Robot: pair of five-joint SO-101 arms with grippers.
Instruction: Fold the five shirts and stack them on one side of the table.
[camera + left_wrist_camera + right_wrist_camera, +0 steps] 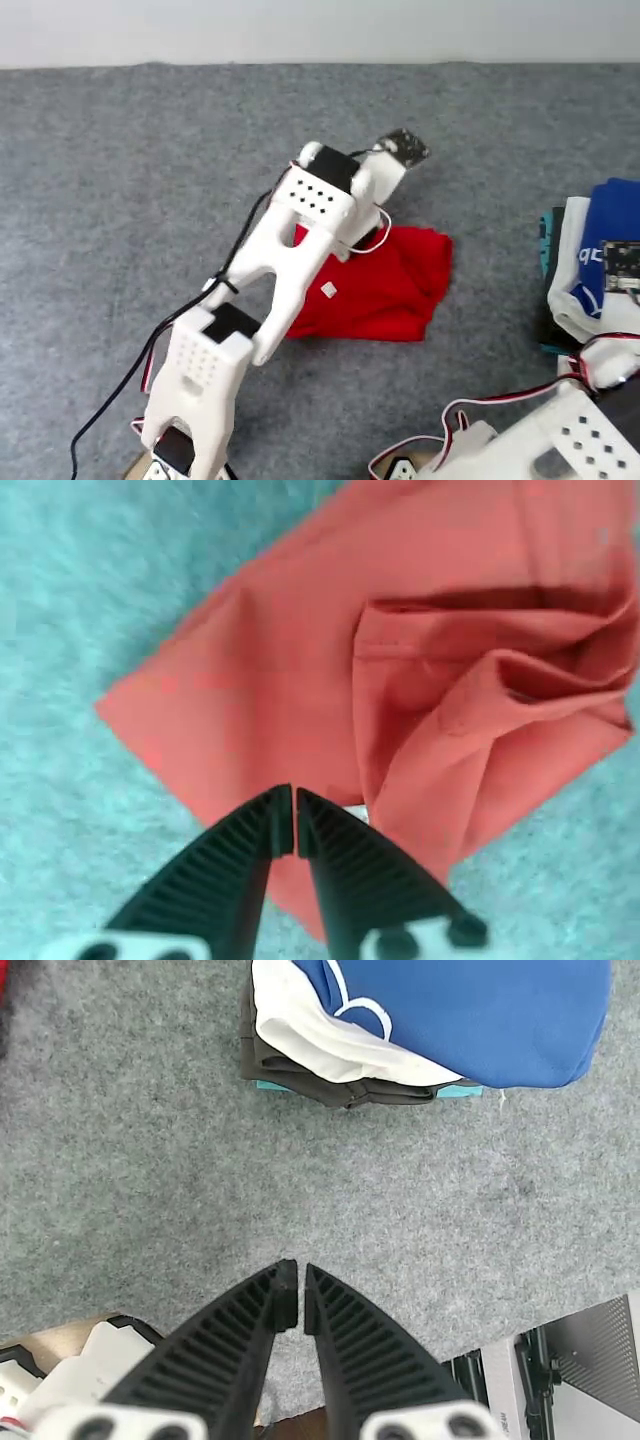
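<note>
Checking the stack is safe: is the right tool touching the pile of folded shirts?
Apart. The right wrist view shows bare table between the right tool and the pile.

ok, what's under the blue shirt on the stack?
A white shirt, then a dark shirt, then a teal shirt on the grey table. Only their edges show; the blue shirt covers the rest.

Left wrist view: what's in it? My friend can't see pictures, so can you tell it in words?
A rumpled red cloth shirt lies partly folded on the fuzzy grey table cover. The left arm's black ridged end effector is over one edge of the shirt, its fingers shut together.
</note>
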